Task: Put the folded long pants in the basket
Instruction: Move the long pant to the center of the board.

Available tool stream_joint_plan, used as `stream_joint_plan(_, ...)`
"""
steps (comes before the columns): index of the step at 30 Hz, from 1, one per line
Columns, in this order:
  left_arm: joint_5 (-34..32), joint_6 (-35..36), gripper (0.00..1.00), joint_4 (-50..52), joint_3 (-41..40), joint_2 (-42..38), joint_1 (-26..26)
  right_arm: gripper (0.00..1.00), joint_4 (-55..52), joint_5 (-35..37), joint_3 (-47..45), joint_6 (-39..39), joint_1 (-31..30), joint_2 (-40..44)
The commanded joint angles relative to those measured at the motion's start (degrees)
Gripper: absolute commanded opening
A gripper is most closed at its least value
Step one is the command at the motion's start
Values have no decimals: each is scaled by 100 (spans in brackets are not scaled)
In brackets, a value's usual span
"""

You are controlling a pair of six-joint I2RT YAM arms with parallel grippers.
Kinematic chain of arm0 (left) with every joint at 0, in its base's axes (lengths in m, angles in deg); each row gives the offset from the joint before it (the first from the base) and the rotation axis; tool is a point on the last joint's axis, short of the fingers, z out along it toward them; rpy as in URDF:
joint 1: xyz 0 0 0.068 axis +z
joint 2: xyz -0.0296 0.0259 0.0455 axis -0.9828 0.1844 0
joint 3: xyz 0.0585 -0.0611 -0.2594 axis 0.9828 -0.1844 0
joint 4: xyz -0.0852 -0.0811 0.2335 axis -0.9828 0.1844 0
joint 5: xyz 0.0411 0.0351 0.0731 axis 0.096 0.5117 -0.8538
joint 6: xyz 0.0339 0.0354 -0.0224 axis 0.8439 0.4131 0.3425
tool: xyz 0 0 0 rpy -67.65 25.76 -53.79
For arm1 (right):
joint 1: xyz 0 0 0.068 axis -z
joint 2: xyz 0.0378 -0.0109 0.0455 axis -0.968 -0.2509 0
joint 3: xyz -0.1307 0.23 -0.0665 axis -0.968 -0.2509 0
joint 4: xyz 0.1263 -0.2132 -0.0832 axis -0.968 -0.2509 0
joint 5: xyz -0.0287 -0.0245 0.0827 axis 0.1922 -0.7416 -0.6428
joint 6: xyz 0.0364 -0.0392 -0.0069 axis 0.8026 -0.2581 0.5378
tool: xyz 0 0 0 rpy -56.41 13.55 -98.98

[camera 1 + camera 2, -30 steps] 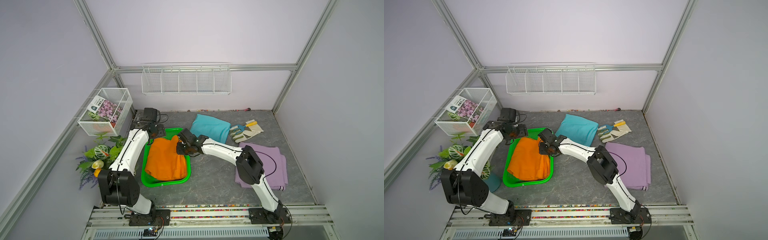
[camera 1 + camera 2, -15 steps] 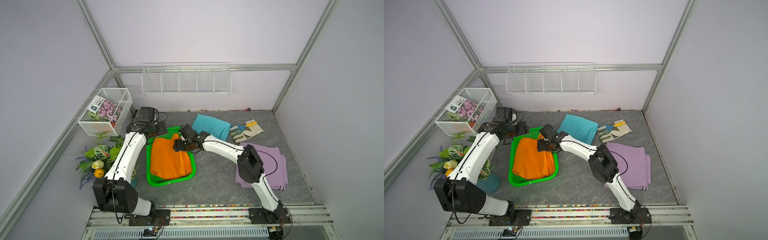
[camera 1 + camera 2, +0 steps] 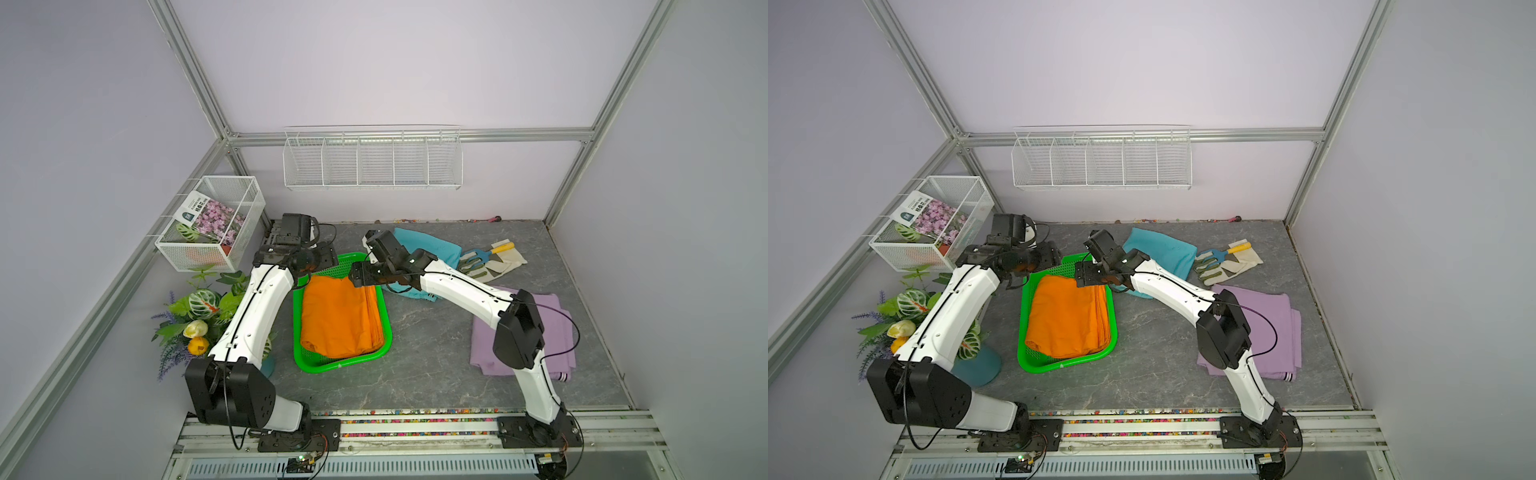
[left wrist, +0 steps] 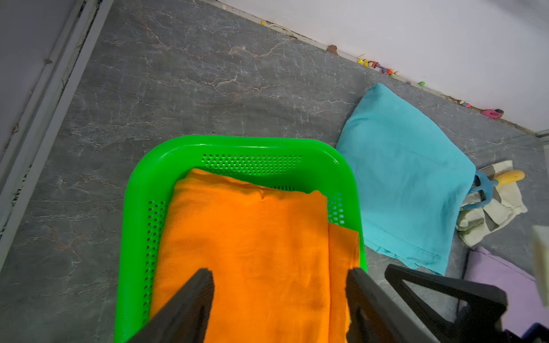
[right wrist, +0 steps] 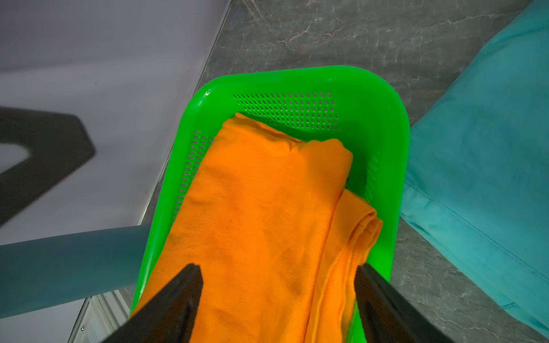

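The orange folded long pants (image 3: 338, 316) (image 3: 1067, 320) lie in the green basket (image 3: 332, 368) (image 3: 1059, 365), one folded edge resting up against a long side wall. My left gripper (image 4: 280, 273) and right gripper (image 5: 279, 268) both hang open just above the basket's far end, with nothing between their fingers. Teal pants (image 3: 432, 249) (image 4: 401, 178) lie on the table beside the basket, partly behind my right arm. Lilac pants (image 3: 557, 307) (image 3: 1271, 316) lie flat at the right, partly under that arm's elbow.
Pale work gloves with a small garden fork (image 3: 492, 259) lie beyond the lilac pants. A white wire rack (image 3: 372, 160) hangs on the back wall. A wire basket of seed packets (image 3: 212, 224) hangs on the left wall, above a vase of flowers (image 3: 195, 316).
My right gripper has opened and let go of the orange pants, which have settled flat in the basket. The basket has shifted slightly to the right. The left gripper stays open.
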Motion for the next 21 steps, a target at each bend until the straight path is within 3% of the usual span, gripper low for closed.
stream_joint_plan(1,242,-158,74,-123,-27,-114,-242,84,-255,199,-107,-111,228,456)
stream_joint_plan(13,788,-643,73,-1125,-88,421,-1270,86,50,-375,-2653,127,1791,2056)
stream_joint_plan(21,982,-750,72,-1675,-278,598,-1623,88,815,-951,-4200,652,3008,2401)
